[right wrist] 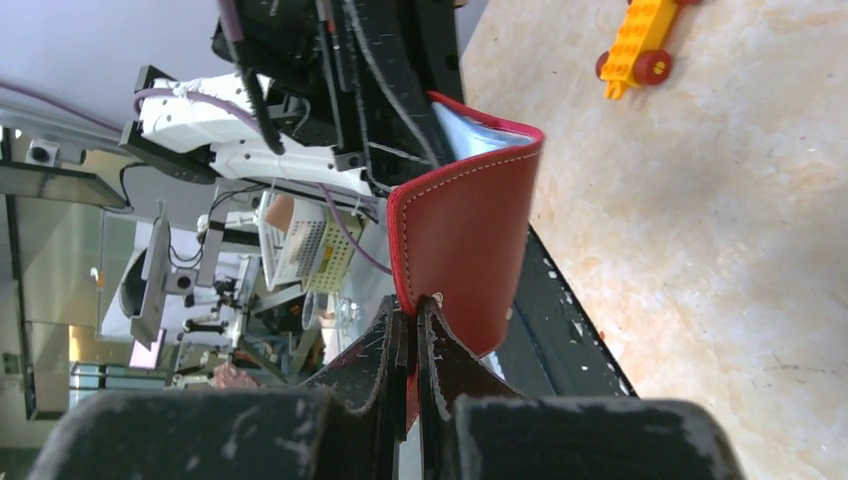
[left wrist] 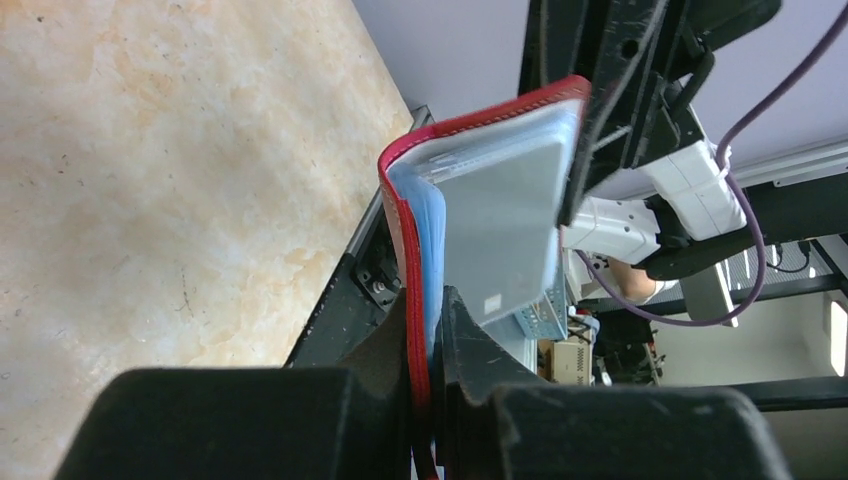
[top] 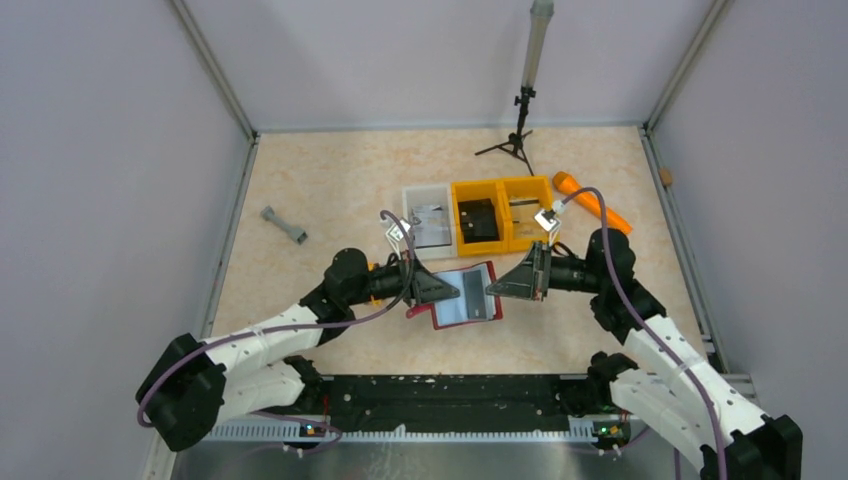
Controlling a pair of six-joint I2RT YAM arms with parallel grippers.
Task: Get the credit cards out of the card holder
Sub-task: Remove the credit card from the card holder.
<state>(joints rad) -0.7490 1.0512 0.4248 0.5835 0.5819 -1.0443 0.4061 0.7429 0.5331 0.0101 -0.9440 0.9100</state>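
The small maroon leather card holder, stitched in pale thread along its rim, is held open between the two claws above the beige marbled tabletop. It hangs near the middle, on the near side of a clear plastic bin and two yellow plastic bins. The left claw is clamped on one flap, and the red cover is pinched together with a glossy bluish transparent sleeve. A flat, pale grey credit card is seen tucked in an inner pocket, its matte face smooth and rectangular. The right claw is closed tight on the edge of the opposite flap, which is bowed outward. A yellow studded toy block with red wheels lies on the tabletop beyond.
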